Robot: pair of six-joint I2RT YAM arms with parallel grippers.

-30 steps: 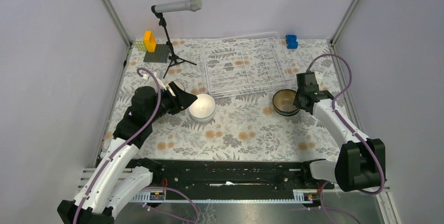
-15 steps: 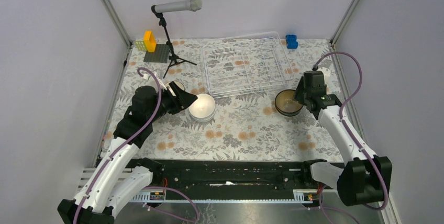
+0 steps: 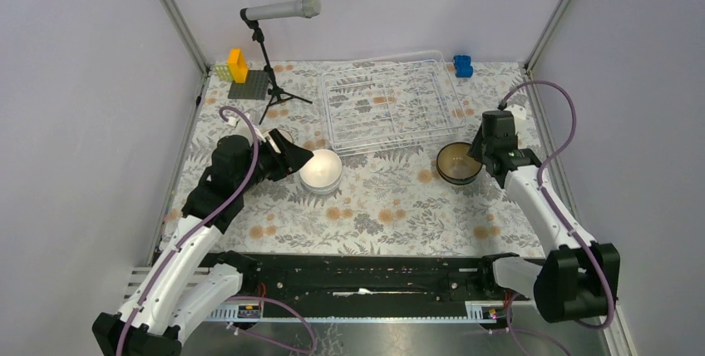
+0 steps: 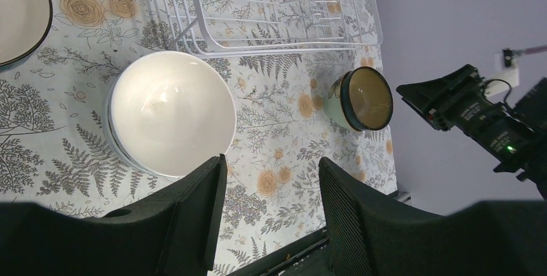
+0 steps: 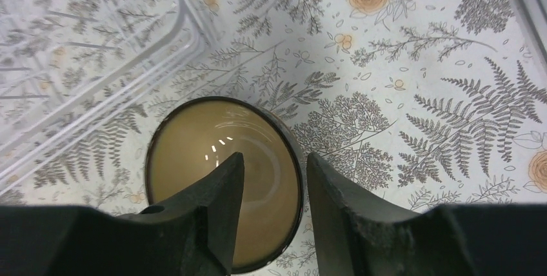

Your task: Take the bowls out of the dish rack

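Note:
The dish rack (image 3: 387,106) stands at the back middle with no bowl showing in it. A bowl with a mint outside and an olive-brown inside (image 3: 456,162) sits on the cloth by the rack's near right corner. My right gripper (image 3: 486,152) is open over that bowl's right rim. In the right wrist view one finger is above the bowl's inside (image 5: 193,153), the other outside the rim, with the right gripper (image 5: 275,158) holding nothing. A white bowl (image 3: 321,170) rests left of centre. My left gripper (image 3: 291,156) stands open beside it, empty (image 4: 272,163).
Another pale bowl with a dark rim (image 4: 19,11) lies behind the left gripper. A microphone on a tripod (image 3: 270,81), a grey baseplate with a yellow block (image 3: 245,81) and a blue block (image 3: 462,65) stand along the back. Grey walls close in both sides.
My right gripper has opened and let go of the mint bowl's rim, rising a little. The bowl has ended up slightly further right. The left arm has stayed still.

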